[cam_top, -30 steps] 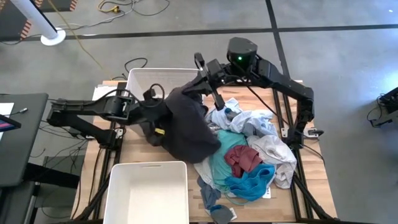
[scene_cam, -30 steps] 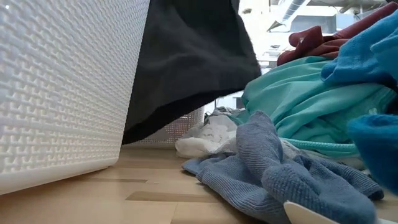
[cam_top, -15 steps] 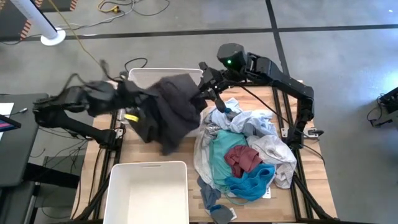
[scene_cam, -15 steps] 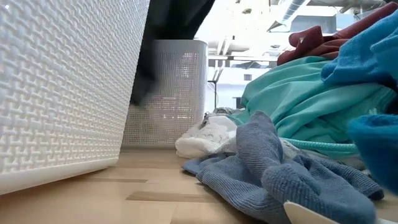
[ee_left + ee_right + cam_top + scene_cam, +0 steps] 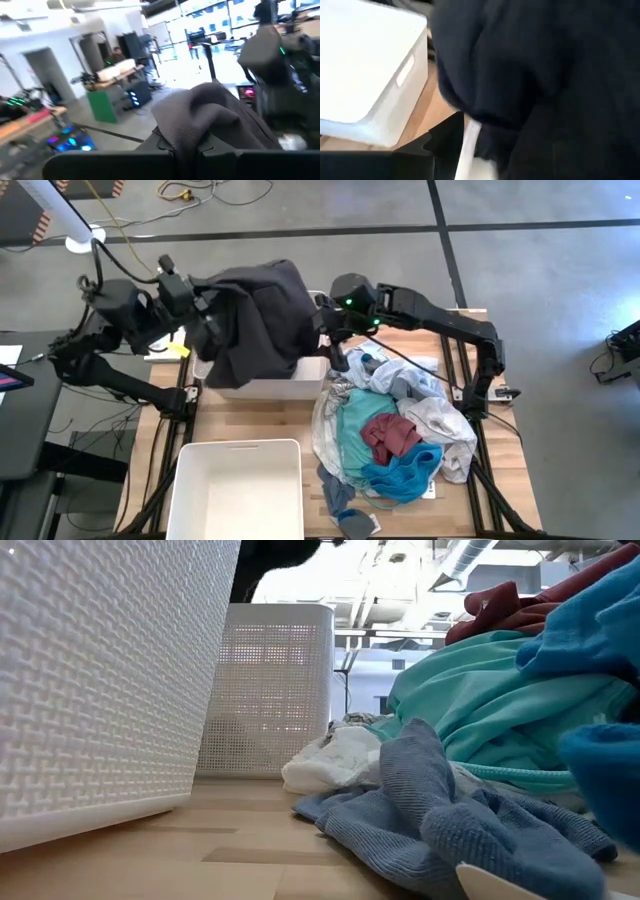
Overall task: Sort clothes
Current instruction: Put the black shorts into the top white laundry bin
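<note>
A dark grey garment (image 5: pixel 255 330) hangs bunched above the far white bin (image 5: pixel 275 387). My left gripper (image 5: pixel 205 315) is raised at the table's far left and shut on it. In the low view only the garment's lower end (image 5: pixel 280 552) shows, above the bin's rim (image 5: pixel 275 608). My right gripper (image 5: pixel 325 325) stands open at the garment's right side, with the dark cloth (image 5: pixel 545 75) filling its wrist view. The other clothes lie in a pile (image 5: pixel 390 420) on the table's right half. My left gripper pinches a bunched fold of the dark grey garment (image 5: pixel 187 142) between its two fingers. The cloth rises in a hump beyond the fingers and hangs down below them, clear of the table. My right gripper is close against the garment, but I cannot tell whether it touches it.
A second white bin (image 5: pixel 235 480) stands at the near left, its wall (image 5: pixel 100 680) close to the low camera. The pile holds teal (image 5: pixel 480 710), maroon (image 5: pixel 388 433), bright blue (image 5: pixel 405 472), white and grey-blue (image 5: pixel 440 810) pieces. Bare wood (image 5: pixel 250 420) lies between the bins.
My left gripper has swung up and toward the table's far left. It has carried the dark grey garment off the pile's left side, and the garment now hangs over the far bin. My right gripper has come down, staying at the garment's right side.
</note>
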Tool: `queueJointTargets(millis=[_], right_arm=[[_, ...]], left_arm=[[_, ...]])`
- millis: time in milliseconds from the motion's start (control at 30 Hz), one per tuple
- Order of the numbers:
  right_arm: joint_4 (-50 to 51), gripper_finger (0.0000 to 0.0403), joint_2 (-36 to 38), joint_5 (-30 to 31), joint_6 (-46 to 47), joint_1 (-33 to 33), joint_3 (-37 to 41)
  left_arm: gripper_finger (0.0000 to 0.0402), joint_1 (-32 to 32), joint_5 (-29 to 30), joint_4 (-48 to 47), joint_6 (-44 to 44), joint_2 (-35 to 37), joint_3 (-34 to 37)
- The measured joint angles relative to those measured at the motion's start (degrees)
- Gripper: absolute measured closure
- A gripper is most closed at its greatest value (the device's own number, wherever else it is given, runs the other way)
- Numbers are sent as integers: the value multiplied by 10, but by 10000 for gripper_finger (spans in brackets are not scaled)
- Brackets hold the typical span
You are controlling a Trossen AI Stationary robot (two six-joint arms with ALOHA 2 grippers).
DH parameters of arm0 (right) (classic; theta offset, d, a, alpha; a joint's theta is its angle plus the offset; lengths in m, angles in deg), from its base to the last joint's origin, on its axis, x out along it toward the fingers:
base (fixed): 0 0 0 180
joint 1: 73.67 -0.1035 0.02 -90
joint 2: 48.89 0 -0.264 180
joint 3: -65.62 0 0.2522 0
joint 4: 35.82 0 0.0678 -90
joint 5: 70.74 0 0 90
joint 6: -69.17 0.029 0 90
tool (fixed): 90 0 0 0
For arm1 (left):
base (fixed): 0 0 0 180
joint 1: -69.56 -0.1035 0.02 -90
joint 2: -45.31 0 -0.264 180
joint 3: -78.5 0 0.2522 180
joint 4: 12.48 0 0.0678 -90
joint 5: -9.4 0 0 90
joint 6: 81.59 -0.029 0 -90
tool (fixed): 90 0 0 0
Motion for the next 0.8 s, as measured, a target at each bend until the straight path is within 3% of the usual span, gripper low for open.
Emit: queueJointTargets(millis=[233,600,800], right_arm=[[-10,156,0,-1,25,-3,66],[51,158,-1,-3,51,-30,118],[88,158,-1,-3,58,-60,124]], left_arm=[[401,-72,19,19,-69,-45,-22],[401,-181,3,-29,-67,-104,-23],[401,-230,-48,-122,-14,-137,-23]])
